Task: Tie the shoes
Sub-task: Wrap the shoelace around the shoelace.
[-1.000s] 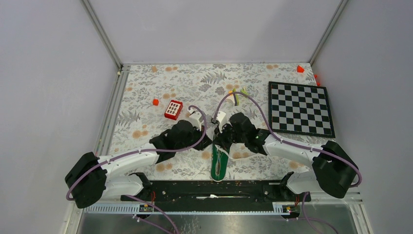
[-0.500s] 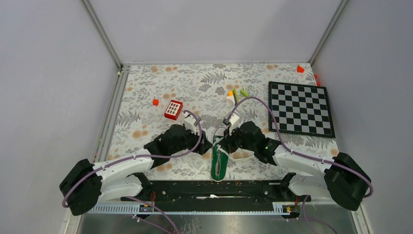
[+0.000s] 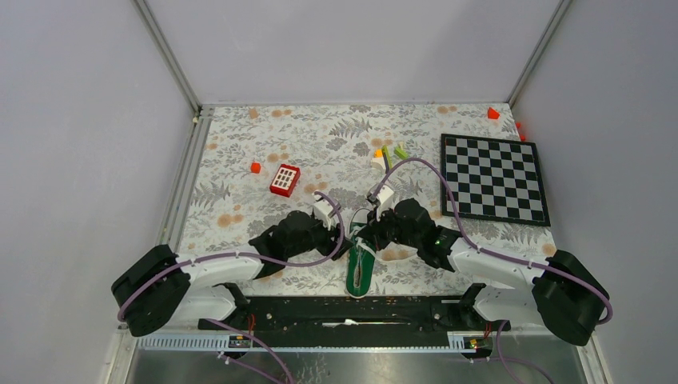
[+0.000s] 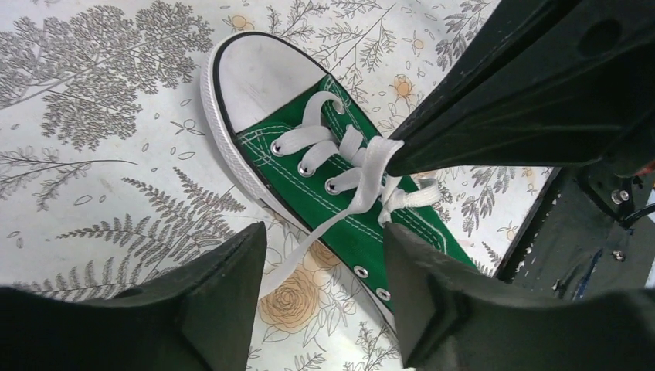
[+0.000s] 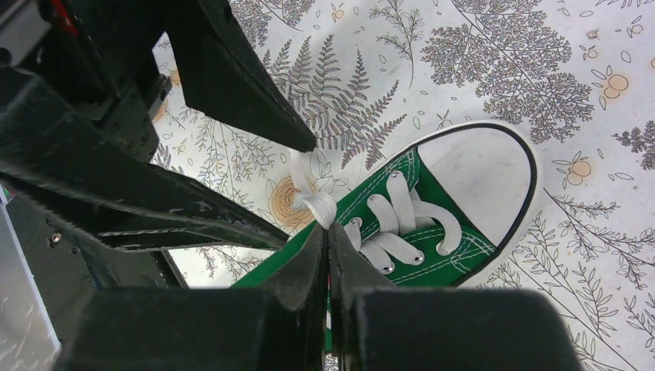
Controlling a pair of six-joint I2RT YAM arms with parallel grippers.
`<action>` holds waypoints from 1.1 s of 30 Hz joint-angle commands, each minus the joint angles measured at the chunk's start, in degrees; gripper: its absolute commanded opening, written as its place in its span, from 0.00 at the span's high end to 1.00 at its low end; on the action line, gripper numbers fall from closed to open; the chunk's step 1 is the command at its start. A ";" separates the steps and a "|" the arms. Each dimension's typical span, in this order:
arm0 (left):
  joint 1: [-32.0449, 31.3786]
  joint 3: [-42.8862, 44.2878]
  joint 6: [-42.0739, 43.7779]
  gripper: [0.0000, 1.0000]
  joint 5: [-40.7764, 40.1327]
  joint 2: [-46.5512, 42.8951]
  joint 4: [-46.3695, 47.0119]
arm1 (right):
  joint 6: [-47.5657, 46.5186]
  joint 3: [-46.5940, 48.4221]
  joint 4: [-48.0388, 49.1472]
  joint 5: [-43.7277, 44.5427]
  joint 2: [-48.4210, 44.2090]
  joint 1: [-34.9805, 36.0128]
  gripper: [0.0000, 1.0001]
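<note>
The green sneaker (image 3: 361, 270) lies between the two arms at the near edge, its white toe cap (image 4: 259, 73) pointing away from the arm bases. My right gripper (image 5: 327, 228) is shut on a bunch of white lace (image 5: 313, 202) over the middle of the shoe (image 5: 448, 267). My left gripper (image 4: 324, 232) stands open just left of the shoe (image 4: 363, 224). A loose lace strand (image 4: 309, 236) runs down between its fingers, untouched as far as I can see. In the top view both grippers, left (image 3: 340, 236) and right (image 3: 364, 232), meet above the laces.
A red-and-white keypad block (image 3: 285, 180) lies to the back left and a chessboard (image 3: 493, 178) to the right. Small coloured pieces (image 3: 388, 152) sit behind the right arm, with a red cube (image 3: 255, 167) further left. The black base rail (image 3: 352, 308) borders the shoe's heel.
My left gripper has opened and let go of the lace, pulling back left and then returning beside the shoe. The right gripper stayed over the shoe, still shut on the lace.
</note>
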 commanded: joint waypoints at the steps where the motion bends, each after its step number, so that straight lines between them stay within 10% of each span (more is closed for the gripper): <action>1: -0.05 3.17 2.02 0.44 0.66 2.14 5.63 | 0.04 1.66 1.65 0.63 -1.29 0.35 1.00; 8: -0.07 4.28 -1.07 1.00 1.88 2.62 6.73 | -0.24 1.95 0.58 1.02 -1.53 0.35 1.00; 12: -0.09 5.87 -2.90 1.00 1.25 1.83 3.16 | -2.58 2.83 -1.74 0.04 -2.51 0.35 0.96; 18: -0.11 3.65 -5.35 1.00 -0.13 -3.21 4.53 | -9.87 7.01 -10.07 -0.30 -3.76 0.35 0.56; 33: -0.08 3.27 -4.31 1.00 0.98 -4.55 1.94 | -14.38 13.76 -12.82 -1.67 3.19 0.10 0.55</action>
